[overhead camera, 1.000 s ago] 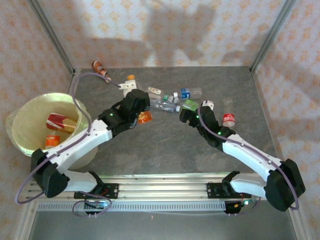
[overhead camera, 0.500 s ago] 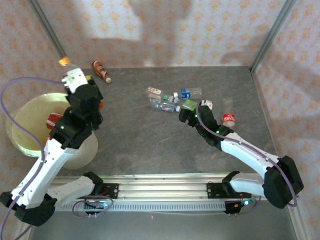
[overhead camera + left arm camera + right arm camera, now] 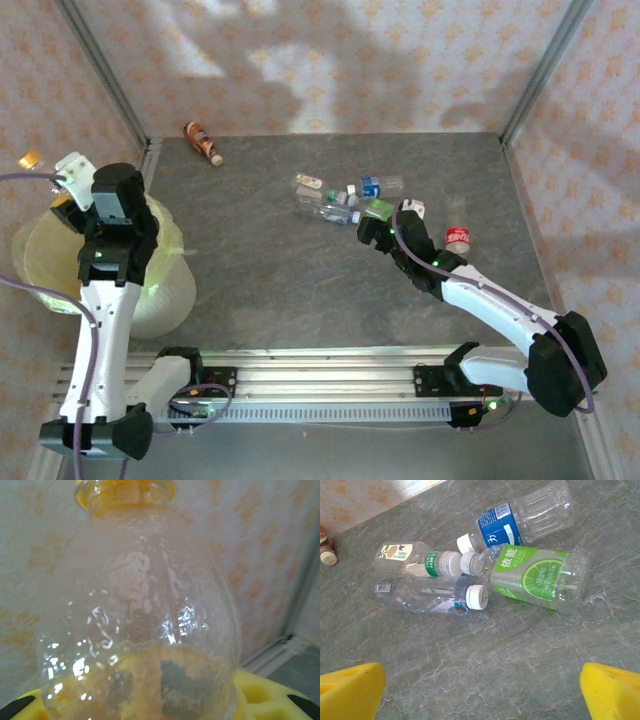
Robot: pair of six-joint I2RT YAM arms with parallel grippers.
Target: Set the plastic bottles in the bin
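Left arm has swung away from the bottle cluster and across to the bin; right arm has not shifted.

- Left tool (image 3: 62, 178): narrow, yellow pads (image 3: 265, 700) clamped on a clear orange-capped bottle (image 3: 140, 620). Cap points away from the wrist, toward the patterned wall. From the top camera, tool and bottle are raised over the far left rim of the bin (image 3: 170, 270).
- Right tool (image 3: 480, 695): jaws wide, nothing between the pads, low over the tabletop (image 3: 280, 270), just short of the cluster.
- Cluster in front of the right tool, all bottles lying down:
  - lime-label bottle (image 3: 535, 575), nearest
  - blue-label bottle (image 3: 520, 522) behind it, touching
  - green-banded bottle (image 3: 412, 560), its cap against the lime bottle's white cap
  - white-capped clear bottle (image 3: 425, 595), just beside the green-banded one
- Red-label bottle (image 3: 458, 238): on the tabletop to the right of the right arm.
- Brown bottle (image 3: 203, 143): alone at the far left corner, well apart from the others.
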